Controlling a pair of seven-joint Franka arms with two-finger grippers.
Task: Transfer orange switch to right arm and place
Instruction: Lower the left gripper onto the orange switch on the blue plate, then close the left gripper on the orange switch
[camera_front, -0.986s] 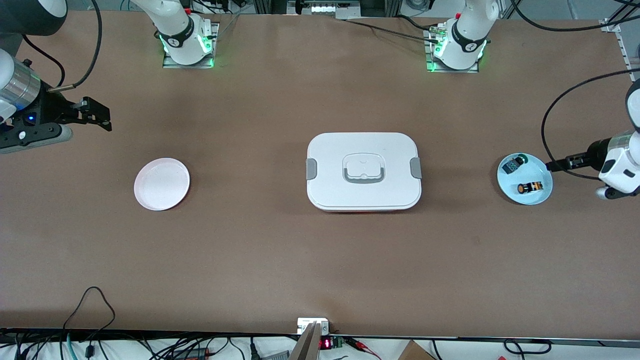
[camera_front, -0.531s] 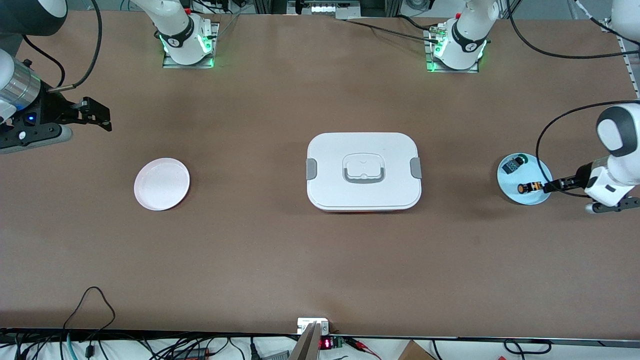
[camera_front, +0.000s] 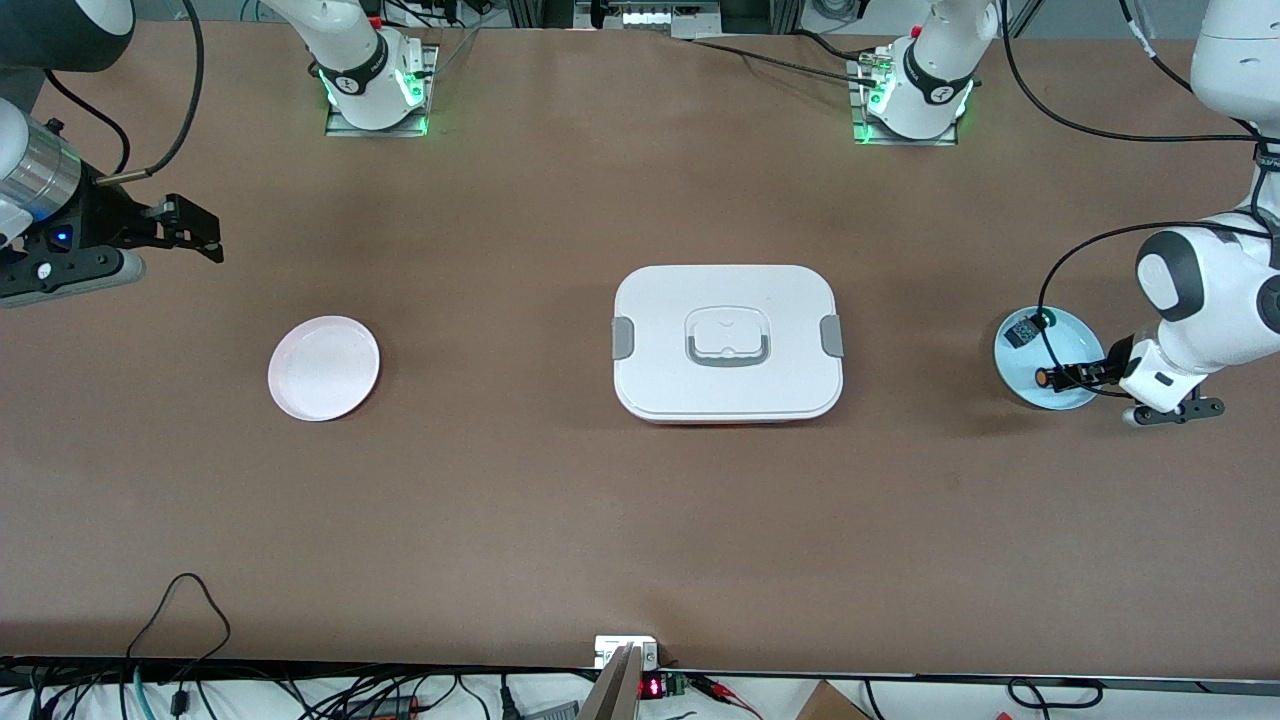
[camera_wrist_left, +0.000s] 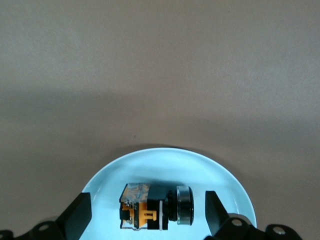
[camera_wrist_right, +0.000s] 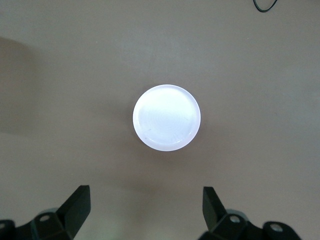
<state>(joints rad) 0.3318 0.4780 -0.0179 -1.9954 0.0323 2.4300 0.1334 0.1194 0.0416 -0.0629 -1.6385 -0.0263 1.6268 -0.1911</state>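
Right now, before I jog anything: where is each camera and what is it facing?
Front view: high across the table, facing both bases; shows the waiting right gripper and left gripper over the blue plate.
Left wrist view: on the left wrist, looking at the orange switch between open fingers.
Right wrist view: looking down at the white plate, fingers open.
Shared: front and left wrist views both show the switch.

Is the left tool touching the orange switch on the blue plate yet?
Apart. In the left wrist view, the left tool is open, its fingers on either side of the orange switch with blue plate visible in both gaps.
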